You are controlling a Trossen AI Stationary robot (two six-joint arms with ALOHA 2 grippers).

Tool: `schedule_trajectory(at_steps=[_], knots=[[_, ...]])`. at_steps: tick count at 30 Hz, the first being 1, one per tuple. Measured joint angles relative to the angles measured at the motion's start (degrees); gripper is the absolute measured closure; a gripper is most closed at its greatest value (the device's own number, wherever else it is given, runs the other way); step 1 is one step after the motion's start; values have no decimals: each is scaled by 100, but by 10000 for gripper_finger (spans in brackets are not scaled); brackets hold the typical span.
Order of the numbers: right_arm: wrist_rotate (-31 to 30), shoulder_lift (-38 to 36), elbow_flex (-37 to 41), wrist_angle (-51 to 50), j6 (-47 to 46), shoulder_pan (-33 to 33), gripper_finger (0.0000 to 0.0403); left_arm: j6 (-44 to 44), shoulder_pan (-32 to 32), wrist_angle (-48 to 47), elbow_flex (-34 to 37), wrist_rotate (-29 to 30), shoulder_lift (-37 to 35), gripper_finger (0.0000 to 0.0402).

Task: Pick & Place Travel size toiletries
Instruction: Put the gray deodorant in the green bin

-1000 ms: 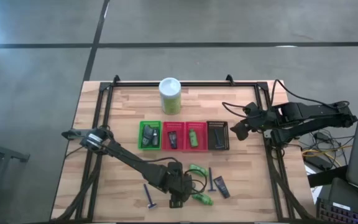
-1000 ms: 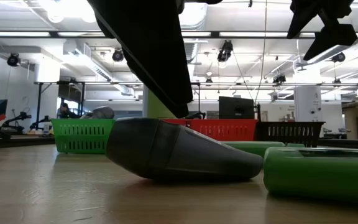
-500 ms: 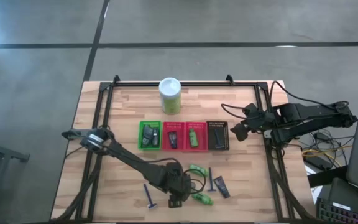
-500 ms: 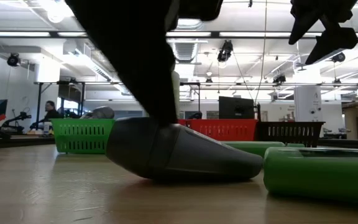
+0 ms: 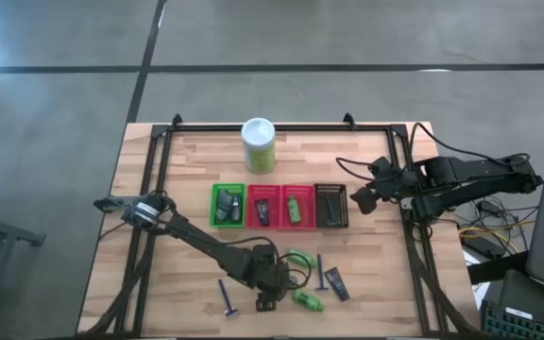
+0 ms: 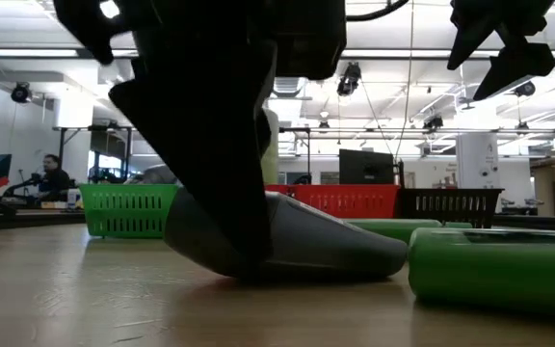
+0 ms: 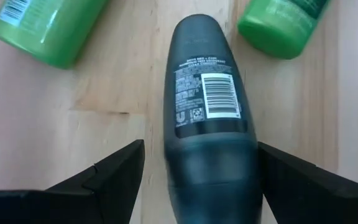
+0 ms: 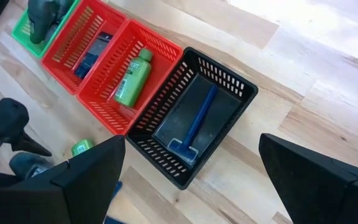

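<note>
A dark grey oval bottle [image 7: 205,106] lies on its side on the wood near the table's front edge. My left gripper [image 7: 201,146] is open and points steeply down over the bottle's wider end, one finger on each side of it. In the low view one finger [image 6: 229,193] stands in front of the bottle [image 6: 345,246], down near the tabletop. In the high view the left gripper [image 5: 270,295] hides the bottle. Two bright green bottles [image 5: 300,258] [image 5: 307,300] lie close by. My right gripper [image 5: 362,200] hangs open above the table, right of the black basket [image 8: 194,118].
Green [image 5: 228,205], two red [image 5: 263,206] [image 5: 297,206] and black [image 5: 331,205] baskets stand in a row mid-table with items inside. A tall white-and-green canister [image 5: 259,144] stands behind them. Blue T-shaped sticks [image 5: 227,297] [image 5: 319,274] and a dark packet [image 5: 336,283] lie near the front edge.
My left gripper has gone down over the dark grey bottle, still open. In the low view its finger now reaches down in front of the bottle. The bottle has stayed where it was.
</note>
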State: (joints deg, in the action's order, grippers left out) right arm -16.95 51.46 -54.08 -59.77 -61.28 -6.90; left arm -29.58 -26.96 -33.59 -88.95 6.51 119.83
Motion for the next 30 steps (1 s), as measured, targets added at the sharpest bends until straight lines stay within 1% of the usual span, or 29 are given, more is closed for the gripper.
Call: schedule_trajectory(at_steps=[3,8,11,16,19,22,24,26,28,30], knots=[[-10,0,0,0,0,0,35,-8,0,236,159,-62,-2,103],[-13,0,0,-2,0,0,35,-4,-4,258,283,-54,-9,108],[-14,0,0,-4,0,0,35,19,-1,118,198,27,-7,127],[-15,0,0,-8,0,0,35,269,6,125,-9,514,-64,190],[-15,0,0,-11,9,0,35,420,40,101,-74,655,-129,194],[-15,0,0,-17,12,0,35,349,89,-101,-76,671,-273,194],[-15,-2,0,-26,12,0,35,78,118,-517,-76,698,-463,194],[-15,-4,0,-28,-1,0,35,-496,138,-996,-76,885,-722,194],[-17,-9,0,-28,-2,2,35,-1271,140,-1574,-74,1323,-1047,194],[-87,-9,0,-27,-5,2,35,-2250,134,-2105,-74,1910,-1409,190]])
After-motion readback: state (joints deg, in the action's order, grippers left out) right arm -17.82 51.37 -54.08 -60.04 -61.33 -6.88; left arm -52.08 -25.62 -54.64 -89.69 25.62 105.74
